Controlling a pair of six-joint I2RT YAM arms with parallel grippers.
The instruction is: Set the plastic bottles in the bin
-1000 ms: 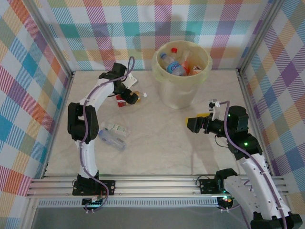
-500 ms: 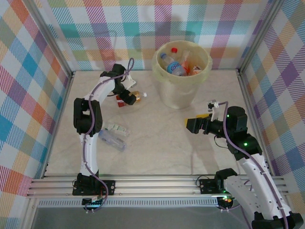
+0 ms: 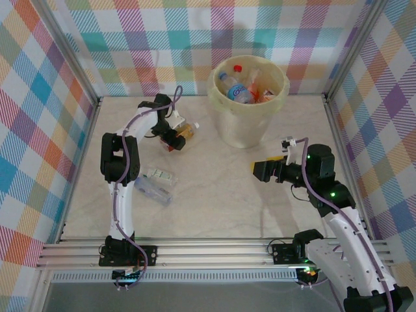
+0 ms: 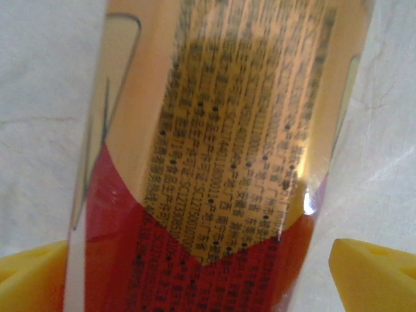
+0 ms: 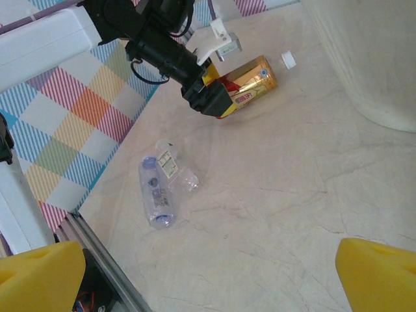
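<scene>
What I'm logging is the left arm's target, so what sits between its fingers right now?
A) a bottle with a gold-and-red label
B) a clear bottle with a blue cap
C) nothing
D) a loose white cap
A: in the left wrist view the gold-and-red labelled bottle lies on the table between the open jaws of the left gripper.

The bin [image 3: 244, 130] stands at the back of the table [image 3: 221, 208], right of centre, with several bottles [image 3: 235, 90] inside it; left of it lies one bottle [image 3: 186, 132], the left gripper [image 3: 174, 138] astride its near end; nearer and further left lie two more bottles [image 3: 153, 190] side by side; the right gripper [image 3: 262, 170] hangs before the bin.
</scene>
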